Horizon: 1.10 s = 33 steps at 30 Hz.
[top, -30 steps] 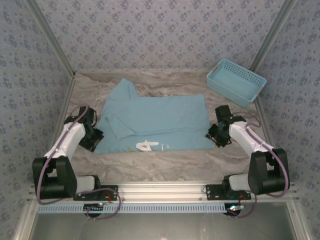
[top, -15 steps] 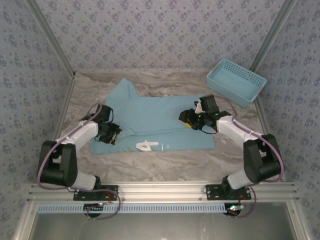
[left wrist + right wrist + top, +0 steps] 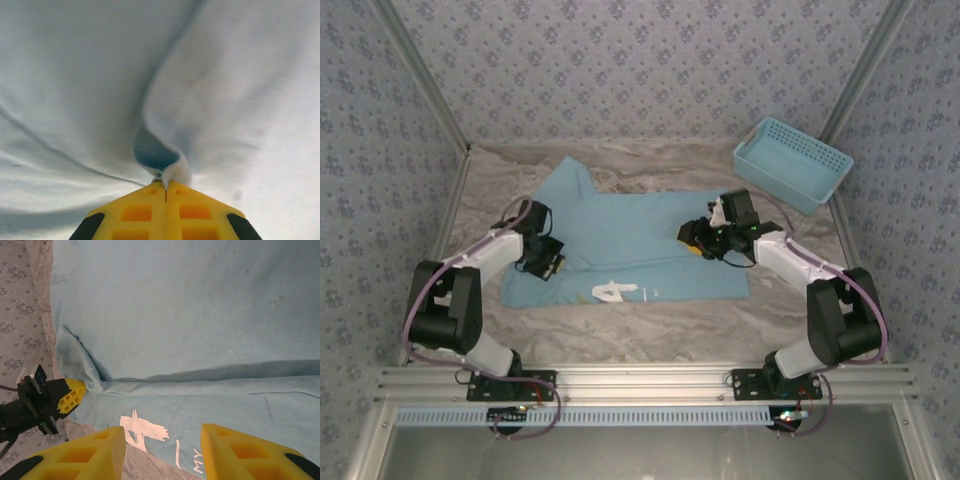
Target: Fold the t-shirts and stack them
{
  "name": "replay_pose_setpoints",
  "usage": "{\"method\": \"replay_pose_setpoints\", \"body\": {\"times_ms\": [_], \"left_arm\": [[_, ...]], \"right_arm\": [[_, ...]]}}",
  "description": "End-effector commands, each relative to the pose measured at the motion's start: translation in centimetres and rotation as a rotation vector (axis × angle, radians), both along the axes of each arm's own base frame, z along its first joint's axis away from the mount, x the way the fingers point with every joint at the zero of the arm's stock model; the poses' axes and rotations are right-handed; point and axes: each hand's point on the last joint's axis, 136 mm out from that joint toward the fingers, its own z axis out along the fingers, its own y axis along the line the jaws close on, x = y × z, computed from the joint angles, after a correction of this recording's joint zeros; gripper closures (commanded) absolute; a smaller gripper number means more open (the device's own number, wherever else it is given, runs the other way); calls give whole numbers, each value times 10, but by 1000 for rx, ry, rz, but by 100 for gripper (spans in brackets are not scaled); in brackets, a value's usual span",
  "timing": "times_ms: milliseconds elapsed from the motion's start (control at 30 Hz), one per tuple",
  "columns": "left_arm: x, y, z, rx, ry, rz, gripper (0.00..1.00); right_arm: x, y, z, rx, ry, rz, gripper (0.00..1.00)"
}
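A light sky-blue t-shirt lies spread on the table, its near half folded over and white lettering along the near edge. My left gripper sits at the shirt's left side. In the left wrist view its yellow jaws are shut on a small pinch of the t-shirt. My right gripper hovers over the shirt's right part. Its fingers stand open above the t-shirt with nothing between them. The right wrist view also catches the left gripper at a raised fold and the lettering.
A rigid light-blue lattice basket stands at the back right corner. The marbled tabletop shows in front of the shirt. Patterned walls with metal frame posts close in the sides and back.
The left gripper slid inward onto the shirt's left fold and shut on the cloth. The right arm swung from the shirt's right edge to above the shirt, then stayed.
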Motion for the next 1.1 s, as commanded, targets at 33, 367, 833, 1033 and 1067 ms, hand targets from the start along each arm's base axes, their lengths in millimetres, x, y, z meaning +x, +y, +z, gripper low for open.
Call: {"method": "replay_pose_setpoints", "body": {"times_ms": [33, 367, 833, 1033, 1067], "left_arm": [[13, -7, 9, 41, -8, -76, 100], [52, -40, 17, 119, 27, -325, 100], [78, -77, 11, 243, 79, -643, 100], [79, -64, 11, 294, 94, -626, 93], [81, -63, 15, 302, 77, -621, 81]], "right_arm": [[7, 0, 10, 11, -23, 10, 56], [10, -6, 8, 12, 0, -14, 59], [23, 4, 11, 85, 7, 2, 59], [24, 5, 9, 96, 18, -1, 59], [22, 4, 8, 93, 30, 0, 59]]}}
